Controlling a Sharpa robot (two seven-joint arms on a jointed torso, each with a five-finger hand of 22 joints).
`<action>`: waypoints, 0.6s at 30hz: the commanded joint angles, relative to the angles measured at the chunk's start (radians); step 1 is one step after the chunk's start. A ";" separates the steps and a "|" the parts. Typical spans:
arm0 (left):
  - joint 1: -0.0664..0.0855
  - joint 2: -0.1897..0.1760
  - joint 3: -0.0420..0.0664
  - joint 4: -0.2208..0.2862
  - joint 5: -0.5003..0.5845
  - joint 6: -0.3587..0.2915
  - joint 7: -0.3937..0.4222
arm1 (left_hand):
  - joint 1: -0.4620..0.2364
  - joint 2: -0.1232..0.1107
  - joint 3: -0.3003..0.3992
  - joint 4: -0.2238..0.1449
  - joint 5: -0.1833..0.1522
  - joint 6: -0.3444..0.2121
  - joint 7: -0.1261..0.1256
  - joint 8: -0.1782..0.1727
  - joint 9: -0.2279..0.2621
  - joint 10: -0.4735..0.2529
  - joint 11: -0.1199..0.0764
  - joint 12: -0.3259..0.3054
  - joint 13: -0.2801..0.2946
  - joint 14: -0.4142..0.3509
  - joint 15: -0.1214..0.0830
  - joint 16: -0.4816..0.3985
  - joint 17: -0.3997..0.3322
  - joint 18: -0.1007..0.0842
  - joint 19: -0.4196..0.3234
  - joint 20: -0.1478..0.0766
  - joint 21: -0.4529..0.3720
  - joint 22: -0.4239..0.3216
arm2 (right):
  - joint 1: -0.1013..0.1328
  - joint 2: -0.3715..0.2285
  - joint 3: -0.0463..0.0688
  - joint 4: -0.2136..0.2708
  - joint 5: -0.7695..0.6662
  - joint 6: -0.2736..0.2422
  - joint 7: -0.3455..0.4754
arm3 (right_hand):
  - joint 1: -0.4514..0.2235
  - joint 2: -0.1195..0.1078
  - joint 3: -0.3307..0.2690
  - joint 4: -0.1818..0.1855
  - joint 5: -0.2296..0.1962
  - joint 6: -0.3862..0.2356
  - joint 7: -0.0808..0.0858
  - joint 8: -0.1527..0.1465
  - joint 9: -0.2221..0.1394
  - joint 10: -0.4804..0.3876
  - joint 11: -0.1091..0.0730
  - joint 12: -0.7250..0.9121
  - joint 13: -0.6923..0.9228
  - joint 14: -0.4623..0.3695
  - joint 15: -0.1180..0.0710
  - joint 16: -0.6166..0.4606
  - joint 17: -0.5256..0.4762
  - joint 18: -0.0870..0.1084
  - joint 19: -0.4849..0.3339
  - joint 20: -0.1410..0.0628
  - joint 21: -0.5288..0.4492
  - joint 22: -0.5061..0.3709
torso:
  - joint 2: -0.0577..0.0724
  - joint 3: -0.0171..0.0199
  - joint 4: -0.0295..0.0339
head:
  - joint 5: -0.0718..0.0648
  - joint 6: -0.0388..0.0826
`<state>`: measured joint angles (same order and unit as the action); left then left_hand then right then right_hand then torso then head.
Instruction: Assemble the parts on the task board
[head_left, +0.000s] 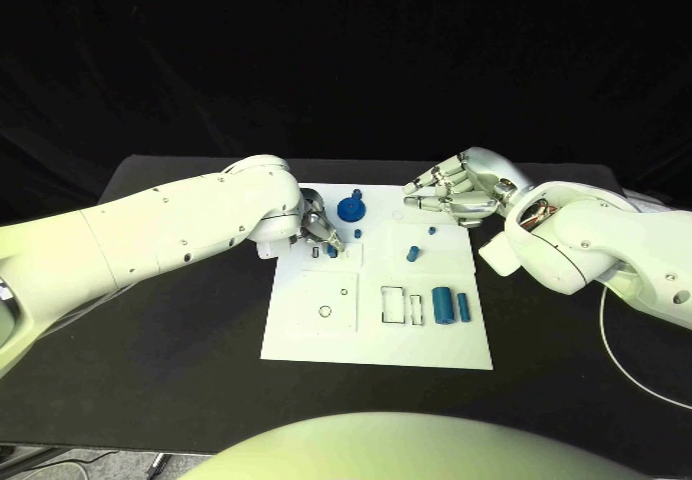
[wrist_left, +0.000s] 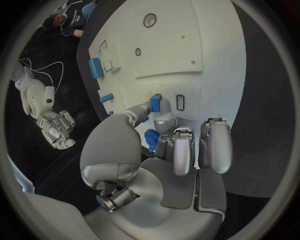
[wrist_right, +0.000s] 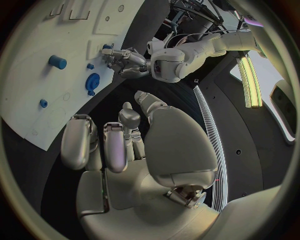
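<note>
Black table (head_left: 173, 340) under dark backdrop, white task board (head_left: 378, 340) mid-surface. Left hand (head_left: 320, 232) pinches small blue peg (wrist_left: 155, 103) between fingertips (wrist_left: 142, 108), tip at board's far-left corner, likely lining up with slot. Right hand (head_left: 456, 195) hovers past far edge, fingers loosely curled, holding nothing. Blue cylinders (head_left: 451, 306) lie well clear of both hands.
</note>
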<state>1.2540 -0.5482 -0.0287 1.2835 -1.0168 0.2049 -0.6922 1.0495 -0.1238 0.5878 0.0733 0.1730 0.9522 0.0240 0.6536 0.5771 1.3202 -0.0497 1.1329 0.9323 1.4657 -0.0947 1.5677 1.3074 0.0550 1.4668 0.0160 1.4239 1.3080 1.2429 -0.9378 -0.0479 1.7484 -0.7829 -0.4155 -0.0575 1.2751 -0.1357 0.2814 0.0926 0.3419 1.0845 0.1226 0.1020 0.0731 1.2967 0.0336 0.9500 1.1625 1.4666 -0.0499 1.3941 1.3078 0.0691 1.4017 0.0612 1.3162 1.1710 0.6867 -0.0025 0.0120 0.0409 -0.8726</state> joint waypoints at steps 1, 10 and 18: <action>-0.007 0.004 -0.005 -0.003 -0.002 0.043 -0.073 | -0.016 0.000 -0.021 0.006 -0.005 0.011 -0.003 -0.003 0.001 0.007 0.002 0.007 0.006 0.105 -0.008 0.003 0.263 -0.019 0.055 -0.008 0.006 0.164 | -0.001 0.000 0.000 0.003 -0.002 0.018 0.010 | -0.010 0.003 -0.005 -0.001 -0.007 -0.006 -0.001 -0.006 0.000 -0.005 0.000 -0.004 -0.002 0.062 0.009 -0.007 0.081 0.015 -0.002 0.001 -0.004 0.000 | 0.000 -0.0004 0.0006 | -0.002 0.000; -0.007 0.004 -0.005 -0.011 -0.009 0.045 -0.072 | -0.049 -0.004 -0.078 0.033 -0.005 0.024 -0.005 -0.006 -0.005 0.010 0.001 0.007 0.008 0.105 -0.009 0.003 0.263 -0.020 0.055 -0.009 0.006 0.166 | -0.001 -0.002 0.000 0.005 -0.001 0.018 0.012 | -0.010 0.003 -0.006 0.000 -0.008 -0.006 -0.001 -0.006 0.000 -0.006 0.000 -0.005 -0.002 0.062 0.009 -0.007 0.081 0.016 -0.002 0.001 -0.005 -0.001 | 0.000 -0.0008 0.0014 | -0.001 0.000; -0.007 0.004 -0.005 -0.018 -0.015 0.034 -0.073 | -0.082 -0.010 -0.171 0.067 -0.008 0.034 -0.004 -0.007 -0.012 0.012 0.002 0.004 0.008 0.105 -0.009 0.003 0.263 -0.021 0.057 -0.010 0.009 0.170 | -0.001 -0.003 0.000 0.005 -0.001 0.017 0.013 | -0.011 0.003 -0.007 0.000 -0.009 -0.007 -0.001 -0.006 0.000 -0.006 0.000 -0.006 -0.003 0.062 0.009 -0.008 0.080 0.016 -0.003 0.001 -0.006 -0.003 | 0.000 -0.0007 0.0008 | -0.001 0.000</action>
<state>1.2523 -0.5453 -0.0300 1.2685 -1.0249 0.2148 -0.6915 0.9743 -0.1326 0.4211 0.1382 0.1695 0.9845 0.0135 0.6494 0.5668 1.3297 -0.0522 1.1383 0.9405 1.4657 -0.0946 1.5677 1.3073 0.0549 1.4668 0.0161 1.4290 1.3078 1.2429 -0.9408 -0.0479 1.7517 -0.7822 -0.4112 -0.0554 1.2722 -0.1328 0.2815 0.0925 0.3366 1.0845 0.1226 0.1020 0.0731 1.2967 0.0336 0.9500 1.1601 1.4666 -0.0499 1.3886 1.3076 0.0691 1.4017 0.0613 1.3162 1.1693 0.6866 -0.0034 0.0129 0.0397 -0.8726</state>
